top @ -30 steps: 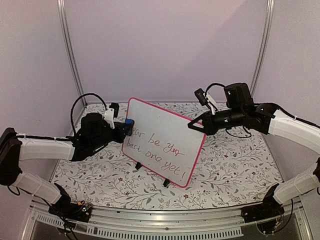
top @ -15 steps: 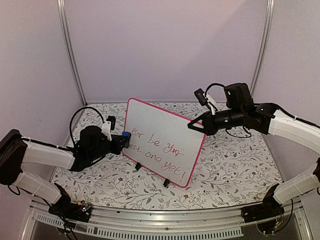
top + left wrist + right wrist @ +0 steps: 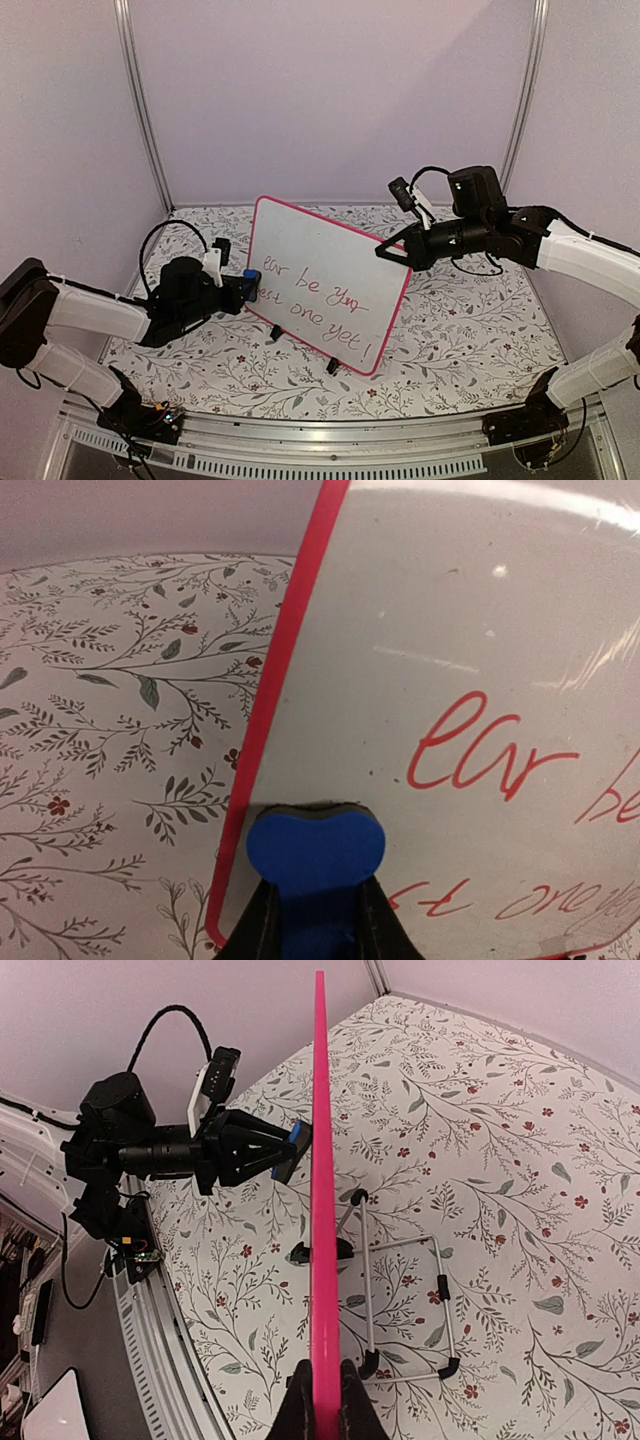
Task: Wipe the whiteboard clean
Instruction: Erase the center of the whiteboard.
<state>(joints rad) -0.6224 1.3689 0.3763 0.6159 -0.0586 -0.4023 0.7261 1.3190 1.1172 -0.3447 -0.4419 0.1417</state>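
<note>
The whiteboard (image 3: 325,280), white with a pink-red frame, stands tilted on two black feet mid-table and bears red handwriting (image 3: 480,755). My left gripper (image 3: 246,285) is shut on a small blue eraser (image 3: 315,852), whose dark pad presses the board near its lower left corner, just inside the frame (image 3: 285,650). My right gripper (image 3: 388,252) is shut on the board's upper right edge; in the right wrist view that edge shows as a pink strip (image 3: 322,1210) between the fingers (image 3: 297,1405). The left arm (image 3: 150,1150) shows there too.
A floral-patterned cloth (image 3: 470,320) covers the table. A wire stand (image 3: 400,1300) props the board from behind. Pale walls with metal uprights (image 3: 140,110) close in the back and sides. A metal rail (image 3: 330,440) runs along the near edge.
My left gripper with the eraser has slid down the board's left edge, from beside the top line of writing to the lower left. The right arm and board have stayed put.
</note>
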